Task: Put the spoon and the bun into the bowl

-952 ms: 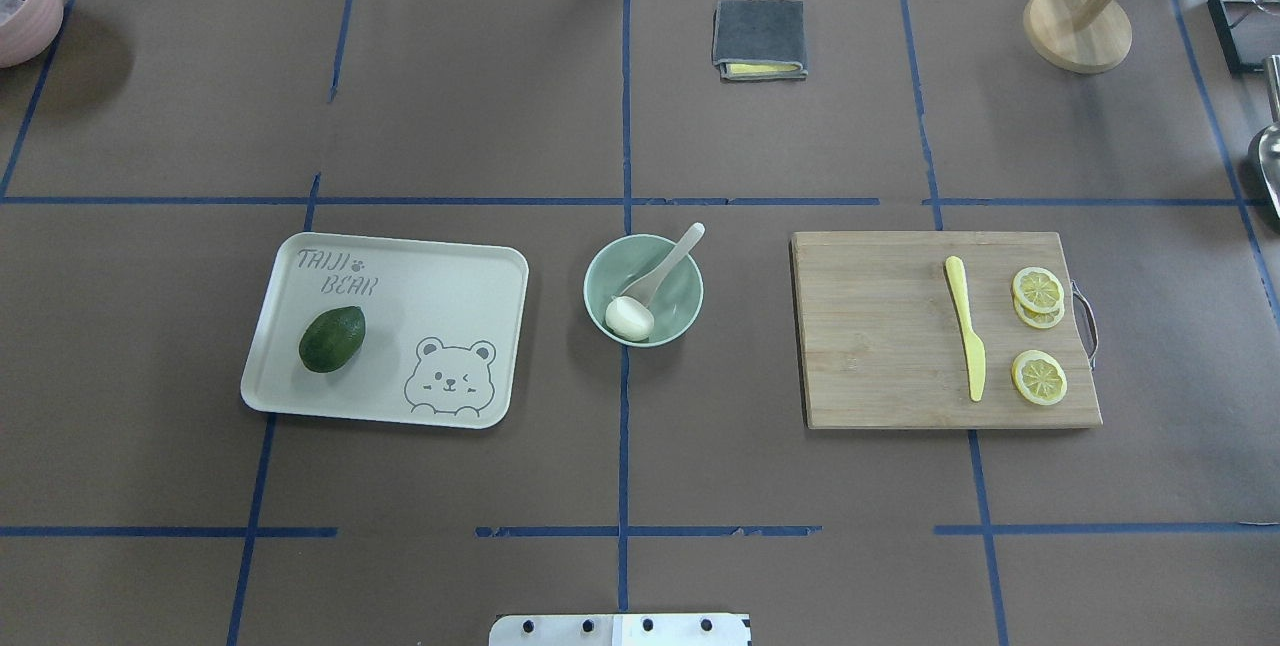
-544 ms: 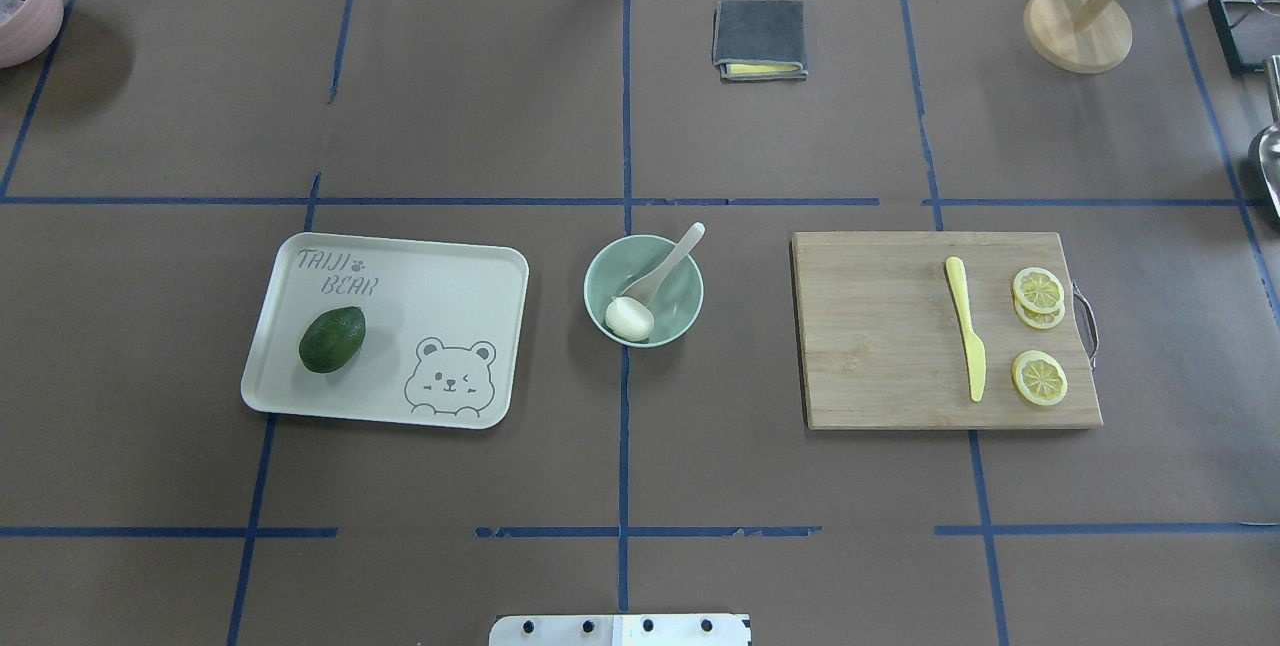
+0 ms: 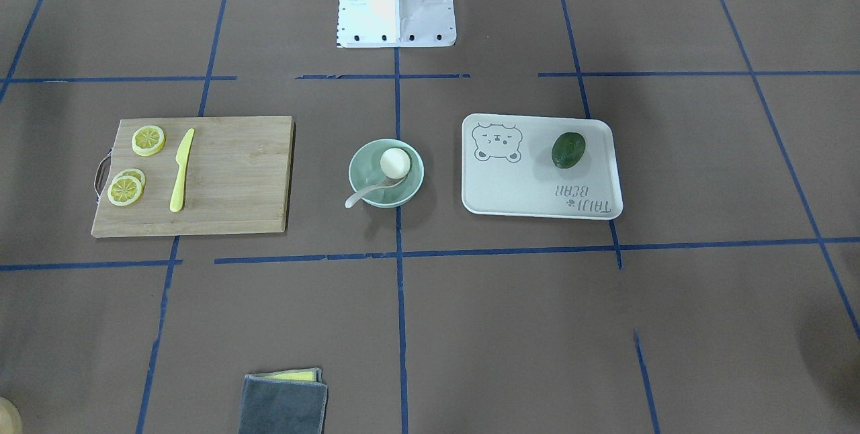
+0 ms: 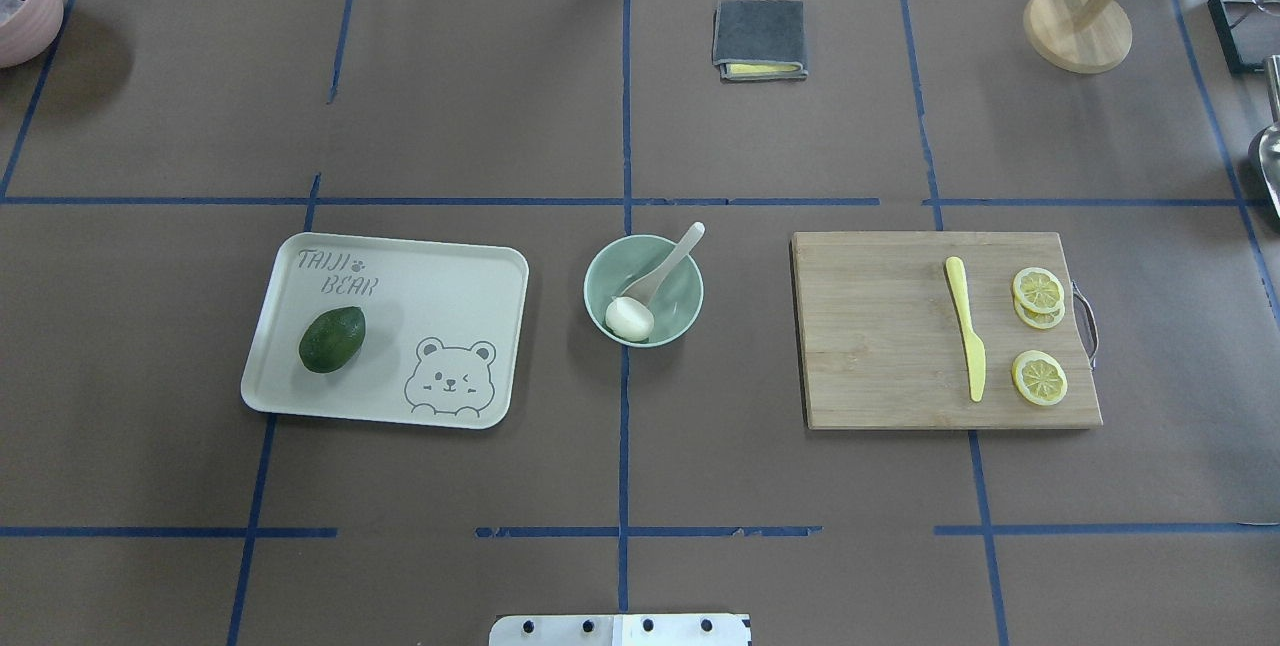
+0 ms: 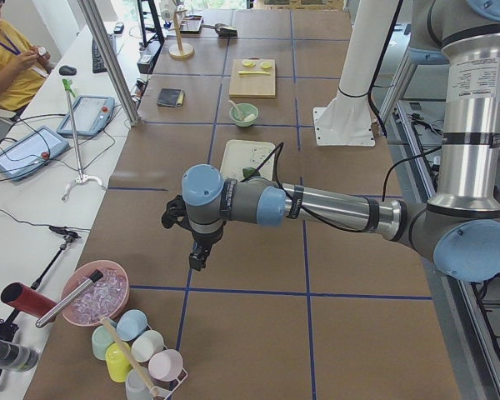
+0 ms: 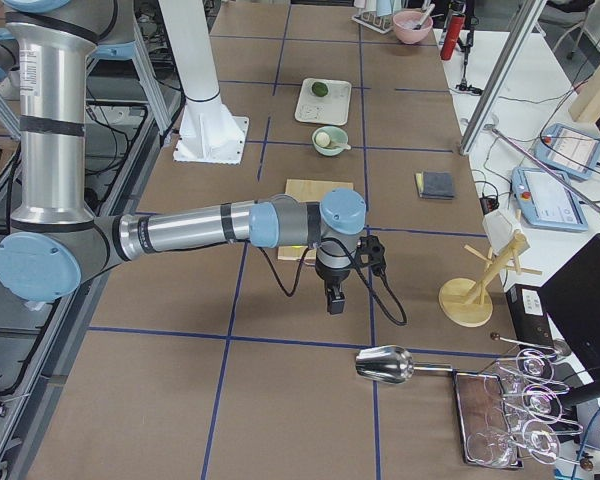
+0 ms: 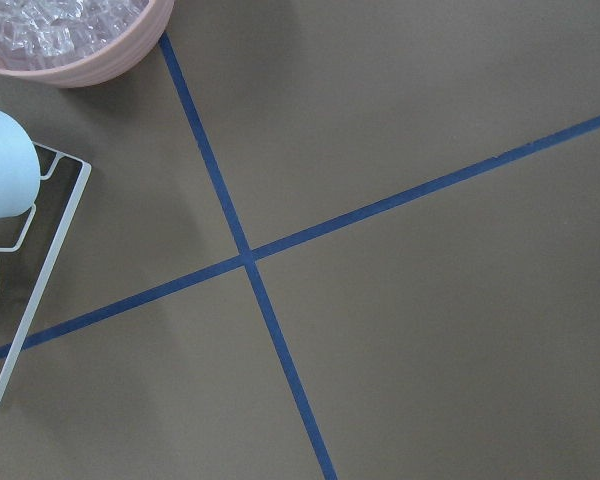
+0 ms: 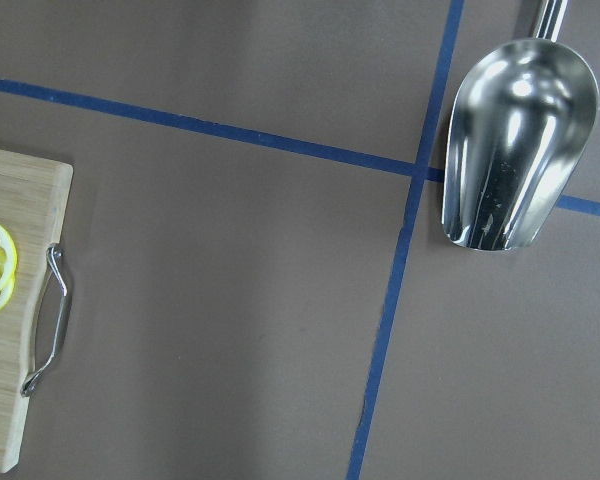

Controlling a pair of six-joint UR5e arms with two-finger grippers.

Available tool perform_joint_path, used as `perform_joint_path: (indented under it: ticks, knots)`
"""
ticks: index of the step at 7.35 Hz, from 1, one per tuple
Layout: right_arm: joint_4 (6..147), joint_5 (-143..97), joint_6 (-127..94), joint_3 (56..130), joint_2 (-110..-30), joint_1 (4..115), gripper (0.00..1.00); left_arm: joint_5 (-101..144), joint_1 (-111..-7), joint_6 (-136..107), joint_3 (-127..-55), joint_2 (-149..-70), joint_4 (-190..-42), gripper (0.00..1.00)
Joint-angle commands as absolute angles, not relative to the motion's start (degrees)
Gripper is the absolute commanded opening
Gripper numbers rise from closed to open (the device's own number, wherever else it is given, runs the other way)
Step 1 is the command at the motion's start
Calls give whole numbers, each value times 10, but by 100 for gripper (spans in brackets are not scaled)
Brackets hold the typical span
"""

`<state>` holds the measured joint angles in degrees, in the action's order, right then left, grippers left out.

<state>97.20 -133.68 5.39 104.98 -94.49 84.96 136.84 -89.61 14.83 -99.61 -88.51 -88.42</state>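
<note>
nothing on the tabletop (image 4: 450, 486) differs from the overhead pictures of half a second and a second ago: every item lies where it lay. the bowl (image 4: 680, 314), pale mint green, round and smooth-sided, stands on a blue tape line between the tray (image 4: 440, 276) holding the avocado (image 4: 332, 338) and the cutting board (image 4: 870, 326). the bun (image 4: 629, 318), white and round, sits inside it by the wall nearest the robot. the spoon (image 4: 665, 266), off-white, has its scoop in the bowl touching the bun, its handle leaning over the far rim. both tools are well apart from the bowl: the left tool (image 5: 195, 263) hangs over bare tabletop beyond the tray, the right tool (image 6: 332, 306) beyond the cutting board, near a metal scoop (image 8: 515, 140). whether either tool is spread or pressed together i cannot tell.
</note>
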Motion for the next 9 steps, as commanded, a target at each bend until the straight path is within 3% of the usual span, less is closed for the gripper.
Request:
perform_joint_path:
  ticks: [1, 9]
  knots:
    - [969, -1339, 54, 1038, -943, 835, 100, 1369, -897, 149, -996, -851, -873, 100]
    - [969, -1332, 41, 1013, -940, 835, 100, 1375, -893, 142, -972, -886, -853, 100]
